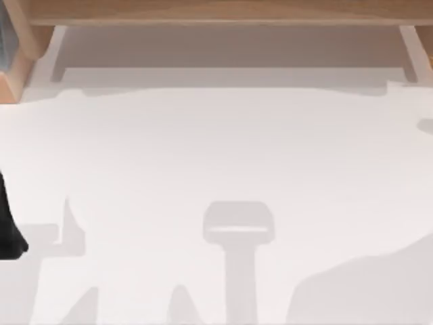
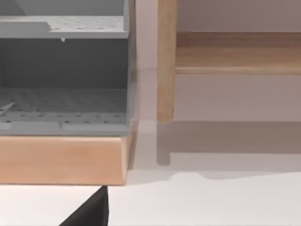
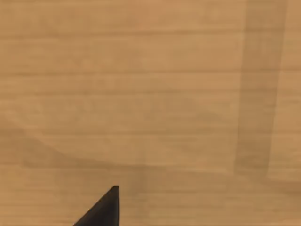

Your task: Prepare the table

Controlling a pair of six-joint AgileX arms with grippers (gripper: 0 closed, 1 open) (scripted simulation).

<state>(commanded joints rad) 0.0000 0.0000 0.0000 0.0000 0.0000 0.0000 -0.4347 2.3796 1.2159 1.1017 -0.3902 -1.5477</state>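
Pincer state comes first, and for either arm I cannot tell it: the left pincer [image 1: 8, 230] shows as a dark shape at the tabletop's left edge, and the right pincer [image 3: 101, 209] as one dark tip in front of a light-brown wooden panel [image 3: 141, 84], with no pair of fingers in sight.

Judging from that, the step in hand looks like an early approach, with nothing yet picked up or set down. To do it well, the arms should come in over the bare middle and keep below the wooden frame [image 1: 216, 10] at the far side, since the left wrist view has a frame post [image 2: 166, 61] and a grey perforated rack [image 2: 63, 103] on a wooden base close ahead, easy to clip.

Largest in view is the tabletop [image 1: 216, 149]: a broad, smooth, plain white surface running from the frame at the far side to the near edge, and out to both sides. It carries only soft grey shadows, including a blocky one [image 1: 238, 223] near the middle front.
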